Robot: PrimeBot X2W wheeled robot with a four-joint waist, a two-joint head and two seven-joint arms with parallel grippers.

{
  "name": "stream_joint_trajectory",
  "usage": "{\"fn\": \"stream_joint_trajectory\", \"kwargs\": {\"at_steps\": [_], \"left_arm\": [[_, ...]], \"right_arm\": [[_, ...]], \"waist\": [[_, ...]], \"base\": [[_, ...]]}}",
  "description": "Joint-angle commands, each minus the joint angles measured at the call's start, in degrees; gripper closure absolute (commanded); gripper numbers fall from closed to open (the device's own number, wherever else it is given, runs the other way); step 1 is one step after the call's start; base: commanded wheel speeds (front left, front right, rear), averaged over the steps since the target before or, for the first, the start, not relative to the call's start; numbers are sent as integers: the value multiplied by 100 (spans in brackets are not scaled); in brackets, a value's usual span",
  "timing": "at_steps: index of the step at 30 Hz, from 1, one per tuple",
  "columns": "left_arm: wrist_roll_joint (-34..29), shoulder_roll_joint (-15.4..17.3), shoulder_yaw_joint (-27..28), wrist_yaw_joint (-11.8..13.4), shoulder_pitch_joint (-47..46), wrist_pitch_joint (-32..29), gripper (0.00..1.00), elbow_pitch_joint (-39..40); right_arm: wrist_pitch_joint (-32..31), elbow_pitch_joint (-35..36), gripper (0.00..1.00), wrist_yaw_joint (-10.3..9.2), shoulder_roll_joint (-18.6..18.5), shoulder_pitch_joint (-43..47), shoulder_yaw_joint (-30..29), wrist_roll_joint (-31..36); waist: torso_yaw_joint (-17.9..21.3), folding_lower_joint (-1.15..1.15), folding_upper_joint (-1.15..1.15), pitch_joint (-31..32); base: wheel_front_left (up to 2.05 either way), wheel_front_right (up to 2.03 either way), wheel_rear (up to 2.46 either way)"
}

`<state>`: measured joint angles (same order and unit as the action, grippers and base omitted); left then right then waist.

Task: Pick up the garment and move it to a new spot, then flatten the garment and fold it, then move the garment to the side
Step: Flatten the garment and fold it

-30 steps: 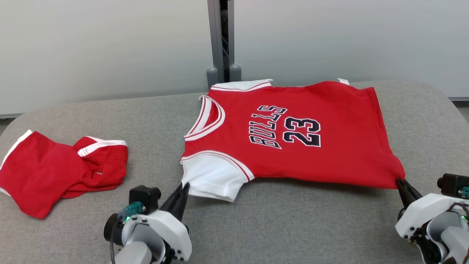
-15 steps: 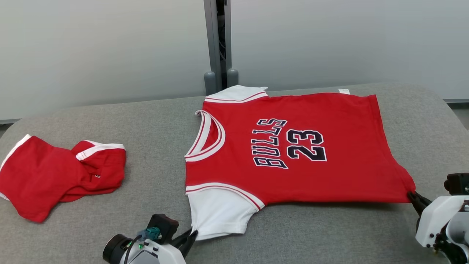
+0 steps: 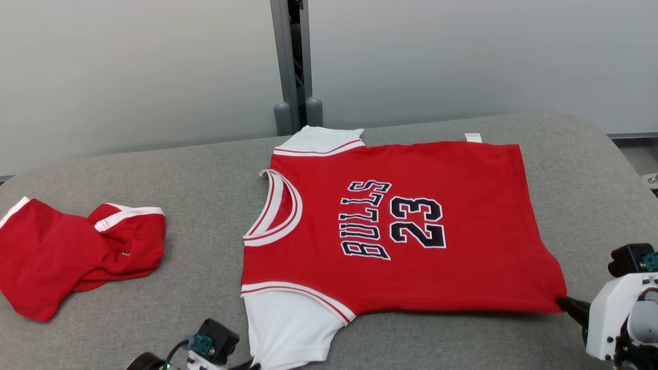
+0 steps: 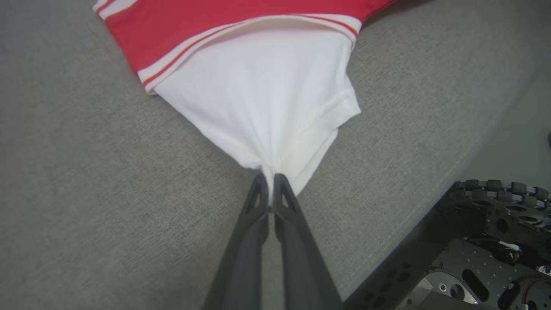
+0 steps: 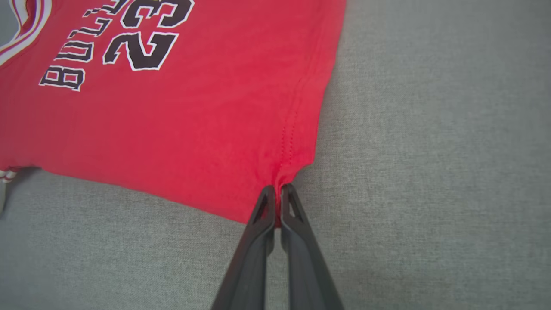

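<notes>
The garment [image 3: 411, 231] is a red jersey with white sleeves and "BULLS 23" on its chest, spread flat across the grey table [image 3: 195, 169], neck to the left. My left gripper [image 4: 270, 177] is shut on the tip of its near white sleeve [image 4: 267, 103], at the bottom edge of the head view [image 3: 252, 366]. My right gripper [image 5: 277, 189] is shut on the near hem corner [image 5: 288, 168], which is pulled to a point at the right [image 3: 563, 302]. The far sleeve [image 3: 318, 141] lies flat at the back.
A crumpled pair of red shorts [image 3: 72, 252] with white trim lies at the table's left. A grey post [image 3: 288, 61] and pale wall panels stand behind the table. The robot's dark wheeled base [image 4: 486, 241] shows below the table's near edge.
Both grippers have drawn the jersey toward the near edge, and it lies flatter and more stretched. The head camera has also shifted, so the whole scene sits a little further left.
</notes>
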<state>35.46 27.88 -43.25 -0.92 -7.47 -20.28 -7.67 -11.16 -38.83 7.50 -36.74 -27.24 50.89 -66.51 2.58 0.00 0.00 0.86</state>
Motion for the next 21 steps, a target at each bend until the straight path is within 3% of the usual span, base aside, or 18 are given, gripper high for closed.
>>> {"fn": "stream_joint_trajectory", "kwargs": {"at_steps": [1, 12, 21], "left_arm": [[95, 109, 10, 44, 184, -107, 100, 105], [536, 697, -131, -4, 723, -922, 100, 880], [1015, 988, -177, 41, 1098, -1457, 100, 1499]], "right_arm": [[-158, 130, 100, -1, -109, 137, 43, -138], [-1208, 791, 100, 0, -515, 610, 160, -747], [-1864, 1238, 100, 0, -800, 1012, 83, -1074]], "waist": [[8, 0, 0, 17], [-72, 0, 0, 153], [-72, 0, 0, 206]], "base": [[0, 0, 0], [0, 0, 0], [0, 0, 0]]}}
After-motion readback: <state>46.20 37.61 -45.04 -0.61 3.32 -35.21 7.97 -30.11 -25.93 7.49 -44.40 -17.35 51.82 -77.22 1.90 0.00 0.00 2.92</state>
